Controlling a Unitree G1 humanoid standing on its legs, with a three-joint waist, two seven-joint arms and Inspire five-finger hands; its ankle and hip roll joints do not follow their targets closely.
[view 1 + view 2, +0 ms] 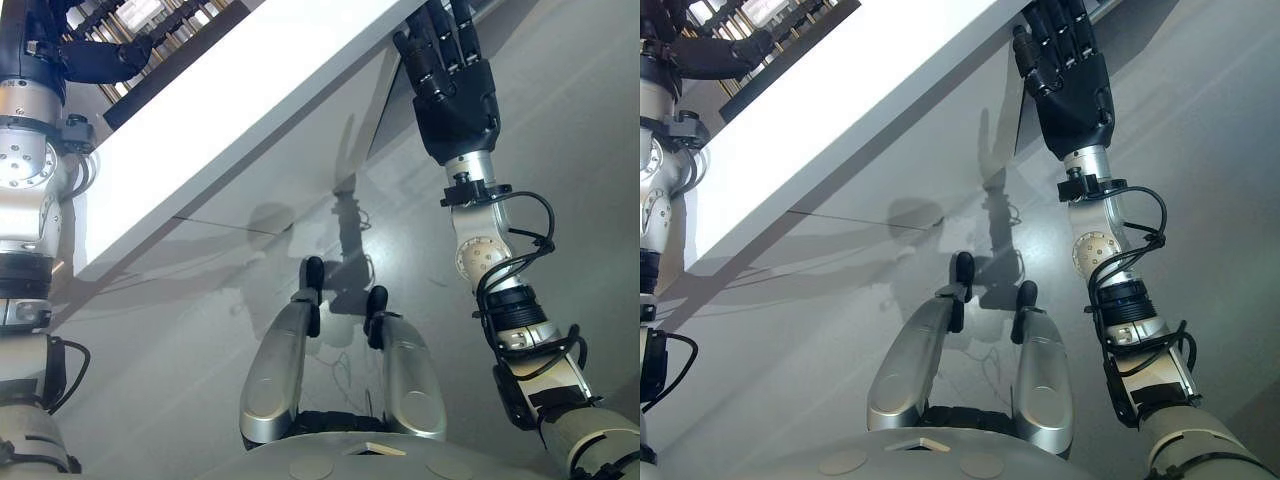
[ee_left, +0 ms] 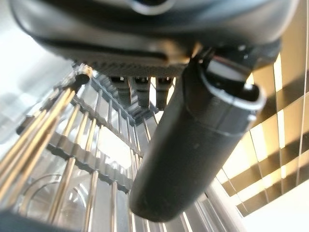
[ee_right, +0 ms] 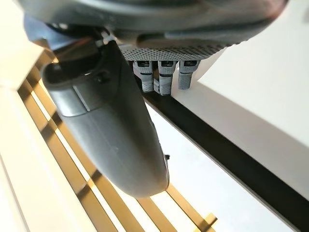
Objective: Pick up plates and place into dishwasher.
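Over the dishwasher rack [image 2: 72, 159], left hand [image 2: 193, 145] relaxed; right hand [image 1: 455, 85] straight-fingered, empty.

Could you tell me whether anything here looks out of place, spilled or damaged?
Nothing looks spilled or broken. One thing stands out: neither hand holds a plate. The left hand reaches over the dishwasher rack, while the right hand is raised near the white counter's edge, fingers relaxed. I see no plate on the counter either.

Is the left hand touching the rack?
Cannot tell. In the left wrist view the left hand hangs over the rack wires, but that view reveals neither a clear gap nor contact.
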